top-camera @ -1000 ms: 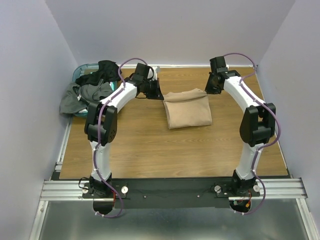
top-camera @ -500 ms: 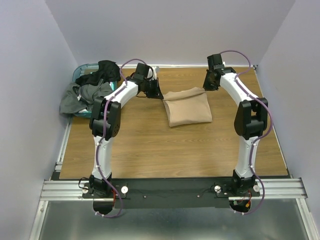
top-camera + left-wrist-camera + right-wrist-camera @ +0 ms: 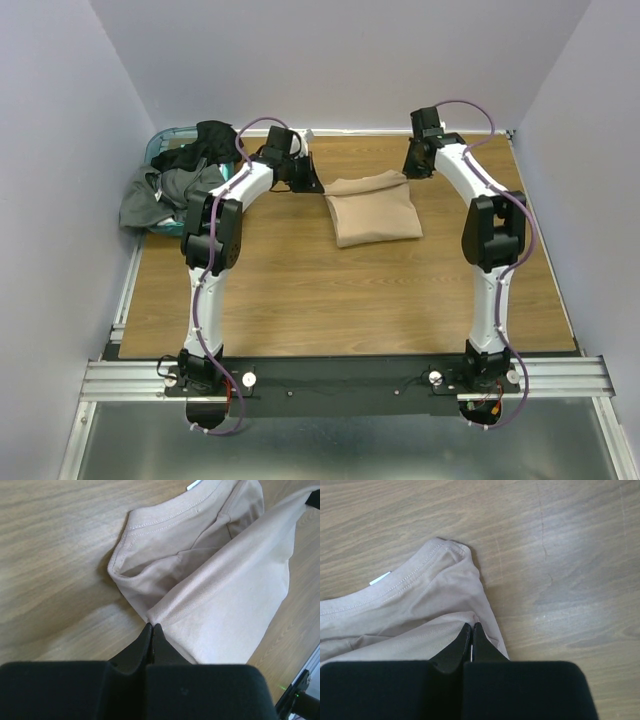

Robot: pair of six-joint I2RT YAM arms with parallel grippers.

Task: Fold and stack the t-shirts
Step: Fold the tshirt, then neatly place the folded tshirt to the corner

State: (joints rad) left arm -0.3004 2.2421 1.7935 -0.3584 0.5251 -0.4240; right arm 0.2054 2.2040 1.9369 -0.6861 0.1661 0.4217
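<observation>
Both arms have reached further toward the back of the table over the last second, and the tan shirt has slid a bit back and left with them. Left gripper is pinched fully shut on the left corner of the shirt's top layer. Right gripper is pinched shut the same way on the right corner. The cloth edge runs straight out of each set of tips, and in the left wrist view it pulls in a line toward the other arm, so I read both as real grips, not just contact. The shirt sits mid-table toward the back, between the two grippers, already doubled over, with the rest of it trailing toward the arm bases. Key relation: the held edge runs left-right across the table, and the collar lies on the wood just ahead of the fingertips, roughly parallel to that edge. The next move probably only needs a short carry forward and down to land the edge on the collar line, then release. Neither arm is nearer; each has its own corner, so they need to move together or the fold skews. The dark grey and black shirts are heaped on the teal basket at far left, closer to the left arm, not yet folded.
</observation>
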